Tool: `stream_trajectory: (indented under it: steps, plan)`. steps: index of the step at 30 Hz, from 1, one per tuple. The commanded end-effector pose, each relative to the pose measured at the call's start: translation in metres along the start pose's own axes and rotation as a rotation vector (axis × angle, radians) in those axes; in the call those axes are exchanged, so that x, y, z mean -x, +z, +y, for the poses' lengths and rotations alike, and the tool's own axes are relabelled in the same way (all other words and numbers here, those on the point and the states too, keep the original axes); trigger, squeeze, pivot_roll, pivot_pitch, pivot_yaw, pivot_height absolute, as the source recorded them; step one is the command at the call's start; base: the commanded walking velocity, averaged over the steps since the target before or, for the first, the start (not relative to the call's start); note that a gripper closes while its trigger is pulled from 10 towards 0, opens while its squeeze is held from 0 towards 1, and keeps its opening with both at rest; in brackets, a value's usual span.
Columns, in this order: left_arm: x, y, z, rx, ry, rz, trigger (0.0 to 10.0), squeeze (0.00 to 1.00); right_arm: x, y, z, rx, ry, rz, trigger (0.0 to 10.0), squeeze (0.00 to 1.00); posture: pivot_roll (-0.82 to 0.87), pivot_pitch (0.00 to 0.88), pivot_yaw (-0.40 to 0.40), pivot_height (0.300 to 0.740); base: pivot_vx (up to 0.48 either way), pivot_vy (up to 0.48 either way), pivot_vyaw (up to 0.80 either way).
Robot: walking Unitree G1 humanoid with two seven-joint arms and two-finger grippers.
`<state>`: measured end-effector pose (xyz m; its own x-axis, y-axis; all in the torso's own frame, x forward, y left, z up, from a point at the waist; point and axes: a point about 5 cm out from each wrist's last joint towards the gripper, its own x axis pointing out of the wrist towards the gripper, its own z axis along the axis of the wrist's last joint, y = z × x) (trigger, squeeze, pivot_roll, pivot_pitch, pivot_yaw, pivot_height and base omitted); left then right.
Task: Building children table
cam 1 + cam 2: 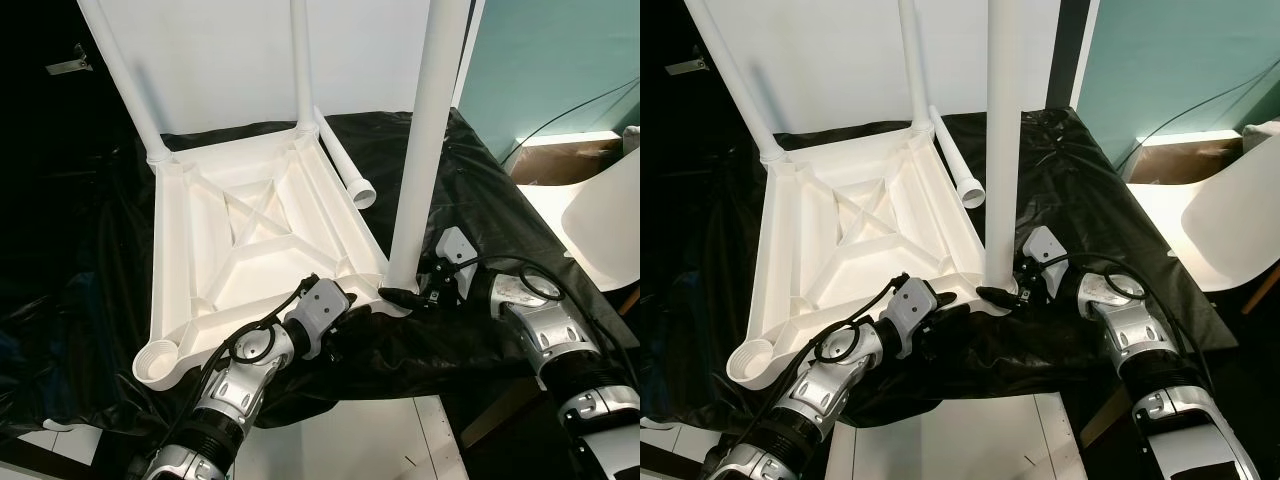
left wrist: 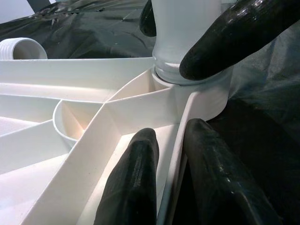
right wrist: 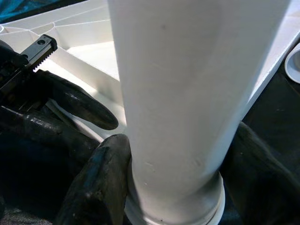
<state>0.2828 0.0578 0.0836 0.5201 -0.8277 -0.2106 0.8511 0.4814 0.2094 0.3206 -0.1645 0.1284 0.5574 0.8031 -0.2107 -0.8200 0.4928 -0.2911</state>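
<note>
Three legs stand up from the upturned white tabletop [image 1: 250, 250], which lies ribs-up on the black sheet [image 1: 470, 200] covering your surface. Two of them rise from the far corners: the far-left leg [image 1: 125, 75] leans left and the far-right leg [image 1: 300, 65] stands nearly straight. The near-right leg [image 1: 430, 130] is upright in its corner socket, and that is the one you are working on. A fourth leg [image 1: 345, 165] lies loose on the sheet just beside the tabletop's right edge. The near-left socket [image 1: 160, 362] is open, with no leg in it.

Your right tool [image 1: 403, 293] is clamped around the base of the near-right leg, a black finger [image 3: 101, 183] on each side of it, right at the socket. Your left tool [image 1: 352, 305] is at the same corner; its two fingers [image 2: 136, 183] straddle the tabletop's rim wall, close on either side of it.

A white chair [image 1: 605, 225] stands to the far right, off the surface.
</note>
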Motion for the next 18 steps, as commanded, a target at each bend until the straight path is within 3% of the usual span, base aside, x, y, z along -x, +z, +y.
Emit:
stream_trajectory:
  steps: [1,4,6,7,9,18]
  plan:
    - [0.006,-0.029,-0.015,0.072,-0.067,0.115,10.0,0.0,-0.006,-0.002,0.01,-0.013,0.005,-0.006,0.0,0.0,-0.06,0.0,0.026,0.74,0.0,0.0,0.0]
    - [0.006,-0.029,-0.015,0.073,-0.065,0.115,10.0,0.0,-0.013,-0.004,0.02,-0.055,-0.095,-0.053,0.0,0.0,-0.06,0.0,0.023,0.74,0.0,0.0,0.0]
    - [0.005,-0.029,-0.015,0.073,-0.063,0.114,10.0,0.0,-0.022,-0.007,0.032,-0.116,-0.309,-0.118,0.0,0.0,-0.06,0.0,0.024,0.74,0.0,0.0,0.0]
    - [0.005,-0.029,-0.015,0.073,-0.063,0.114,10.0,0.0,-0.022,-0.007,0.032,-0.116,-0.309,-0.118,0.0,0.0,-0.06,0.0,0.024,0.74,0.0,0.0,0.0]
    - [0.005,-0.029,-0.015,0.073,-0.065,0.114,10.0,0.0,-0.025,-0.01,0.041,-0.17,-0.486,-0.144,0.0,0.0,-0.06,0.0,0.027,0.74,0.0,0.0,0.0]
    - [0.006,-0.029,-0.014,0.069,-0.067,0.115,10.0,0.0,-0.029,-0.007,0.04,-0.23,-0.705,-0.162,0.0,0.0,-0.06,0.0,0.031,0.74,0.0,0.0,0.0]
